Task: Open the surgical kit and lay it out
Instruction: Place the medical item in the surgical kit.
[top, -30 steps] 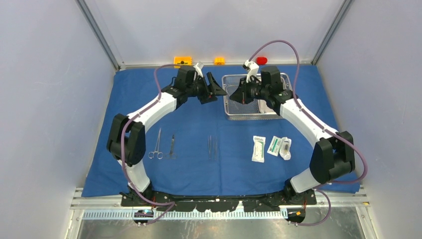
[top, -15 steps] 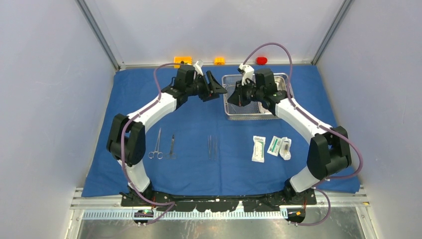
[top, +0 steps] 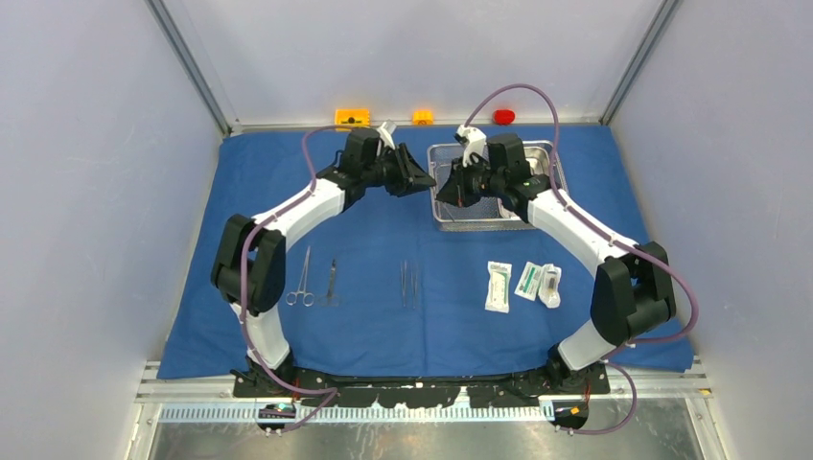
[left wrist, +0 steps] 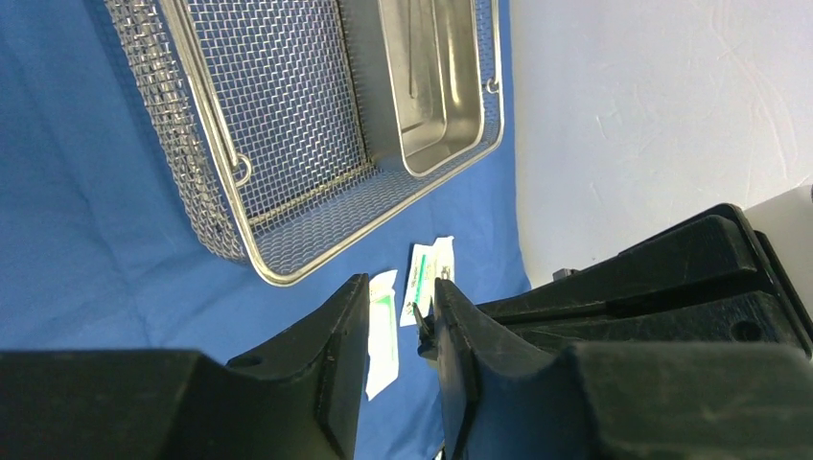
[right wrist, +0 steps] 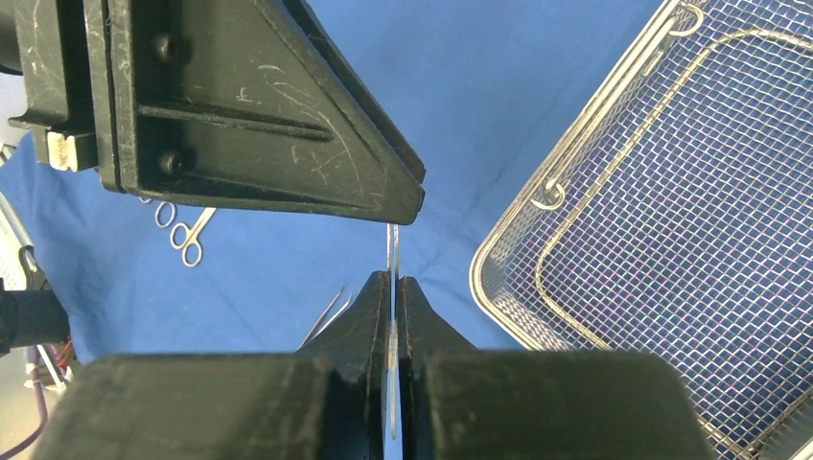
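Handover step, by the look: right pincer [right wrist: 393,287] clenched on thin metal tool [right wrist: 391,249], over blue cloth [right wrist: 499,77] just beside basket [right wrist: 652,249]. Left pincer [left wrist: 401,289] narrowly parted (contact unclear); should clamp squarely on tip before right lets go.

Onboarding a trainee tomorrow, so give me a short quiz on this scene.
1. How many small white packets lie on the large blue cloth?
2. The right gripper grips: A a white packet; B a slim metal instrument; C nothing.
3. True or false: the small steel tray sits inside the silver wire-mesh basket.
Key: 1 three; 2 B; 3 true.
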Controlling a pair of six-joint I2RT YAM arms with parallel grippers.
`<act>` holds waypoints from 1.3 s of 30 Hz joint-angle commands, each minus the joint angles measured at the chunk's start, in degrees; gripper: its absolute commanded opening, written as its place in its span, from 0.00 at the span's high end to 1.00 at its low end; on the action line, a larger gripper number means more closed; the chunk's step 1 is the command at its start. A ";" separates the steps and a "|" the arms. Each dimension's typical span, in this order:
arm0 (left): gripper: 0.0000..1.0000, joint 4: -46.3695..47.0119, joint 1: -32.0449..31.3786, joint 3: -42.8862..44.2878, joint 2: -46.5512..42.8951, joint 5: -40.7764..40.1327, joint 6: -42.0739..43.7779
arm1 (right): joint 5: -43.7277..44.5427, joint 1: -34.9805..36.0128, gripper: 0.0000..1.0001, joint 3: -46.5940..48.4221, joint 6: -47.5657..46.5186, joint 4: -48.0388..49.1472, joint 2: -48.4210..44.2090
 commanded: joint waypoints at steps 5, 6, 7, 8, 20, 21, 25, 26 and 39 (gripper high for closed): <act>0.73 4.49 -0.90 1.77 0.99 2.69 -1.18 | 1.08 0.26 1.00 1.99 -0.76 1.36 0.71; 0.74 4.61 -0.98 1.69 1.06 2.80 -1.34 | 1.25 0.35 1.00 2.00 -0.77 1.28 0.67; 0.75 4.76 -0.99 1.60 1.11 2.85 -1.47 | 1.33 0.35 1.00 2.00 -0.81 1.31 0.66; 0.76 4.88 -0.99 1.50 1.11 2.90 -1.58 | 1.30 0.37 1.00 1.97 -0.95 1.24 0.74; 1.00 5.17 -0.99 1.28 1.33 2.98 -0.87 | 1.32 0.54 1.00 1.91 -1.28 0.97 0.69; 1.00 5.13 -0.98 1.24 1.29 2.94 -0.42 | 1.14 0.55 0.98 1.98 -1.58 0.77 0.50; 1.00 3.65 -0.93 1.57 0.35 3.38 4.14 | 0.66 0.55 0.80 2.88 -4.11 -1.71 -0.52; 1.00 3.37 -0.79 1.62 -0.06 3.70 5.84 | 0.86 0.51 0.73 3.25 -5.01 -2.64 -0.98; 1.00 -11.09 4.93 -6.14 -6.79 24.95 32.43 | 5.49 -0.34 0.52 -1.41 -14.74 -9.07 -8.59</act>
